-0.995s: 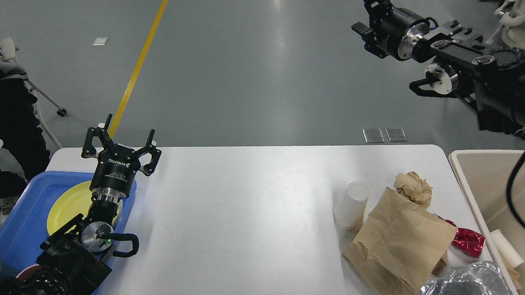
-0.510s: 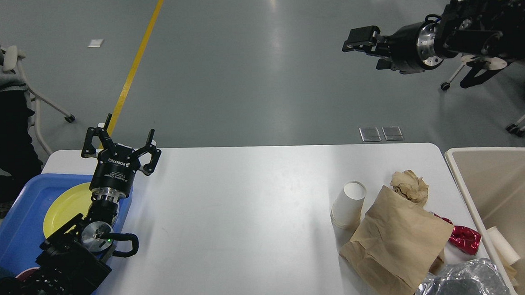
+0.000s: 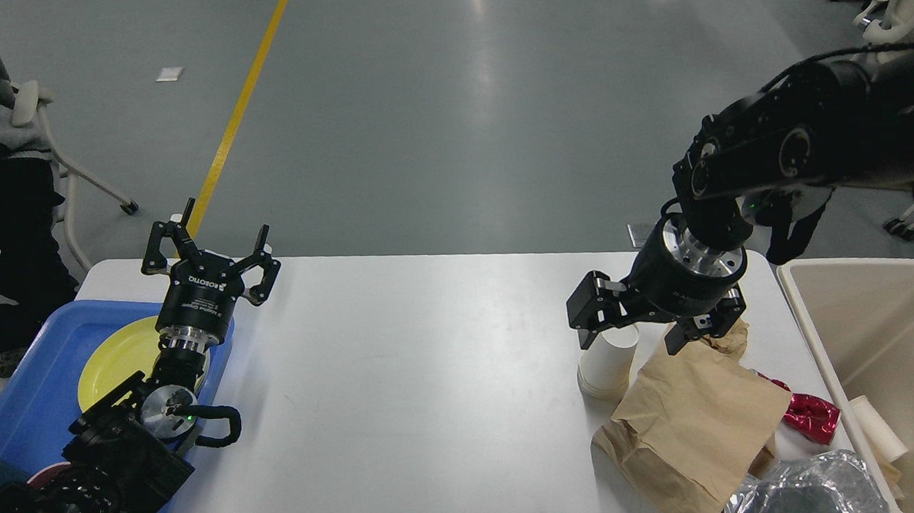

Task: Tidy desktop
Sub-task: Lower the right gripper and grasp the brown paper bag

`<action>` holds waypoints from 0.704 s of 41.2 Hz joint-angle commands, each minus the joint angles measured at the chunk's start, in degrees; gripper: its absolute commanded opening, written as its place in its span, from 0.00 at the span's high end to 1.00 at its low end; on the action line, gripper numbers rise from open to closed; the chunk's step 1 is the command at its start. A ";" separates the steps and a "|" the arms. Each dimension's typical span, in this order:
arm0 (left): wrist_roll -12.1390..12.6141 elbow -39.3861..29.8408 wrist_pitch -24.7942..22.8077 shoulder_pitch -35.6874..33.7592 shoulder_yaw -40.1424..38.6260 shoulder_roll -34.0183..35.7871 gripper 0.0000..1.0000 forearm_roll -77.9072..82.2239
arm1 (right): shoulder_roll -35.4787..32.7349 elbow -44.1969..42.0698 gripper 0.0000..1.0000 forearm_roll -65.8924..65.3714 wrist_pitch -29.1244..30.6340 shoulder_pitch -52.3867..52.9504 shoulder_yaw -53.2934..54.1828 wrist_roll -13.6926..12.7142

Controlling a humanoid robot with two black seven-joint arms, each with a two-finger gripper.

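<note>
The white desktop (image 3: 431, 365) fills the middle of the head view. At its right end lie a white paper cup (image 3: 607, 365), a brown paper bag (image 3: 696, 423), a crumpled brown paper ball (image 3: 730, 338), a red foil wrapper (image 3: 811, 414) and a clear plastic bag (image 3: 810, 492). My right gripper (image 3: 636, 333) hangs open well above the cup, its fingers spread over the cup and the bag's top edge, holding nothing. My left gripper (image 3: 209, 240) stands open and empty over the desktop's far left corner.
A blue tray (image 3: 38, 383) at the left holds a yellow plate (image 3: 118, 360). A beige bin (image 3: 886, 361) with a white roll inside stands past the desktop's right edge. A person sits on a chair (image 3: 43, 143) at the far left.
My right arm has swung down from high above the floor at the upper right to well above the cup and paper bag. The left arm has not moved.
</note>
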 commanded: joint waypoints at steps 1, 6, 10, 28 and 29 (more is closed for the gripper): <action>0.00 0.00 -0.08 0.00 0.00 0.00 0.01 -0.01 | -0.84 -0.97 0.00 0.62 -5.75 -4.51 -0.85 -0.83; 0.00 0.00 -0.08 0.00 0.00 0.00 0.01 -0.01 | -1.37 -1.32 0.00 1.14 -9.62 -7.85 -2.35 -1.01; 0.00 0.00 0.01 -0.09 0.00 0.00 0.01 -0.01 | -1.46 -2.29 0.00 8.07 -13.48 -12.42 -1.56 -1.01; 0.00 0.00 0.01 0.00 0.00 0.00 0.01 -0.01 | 3.11 -5.36 0.00 16.44 -28.87 -26.22 0.99 -1.01; 0.00 0.00 -0.07 0.00 0.00 0.00 0.01 -0.01 | 3.28 -5.80 0.00 16.44 -29.57 -26.92 1.25 -1.01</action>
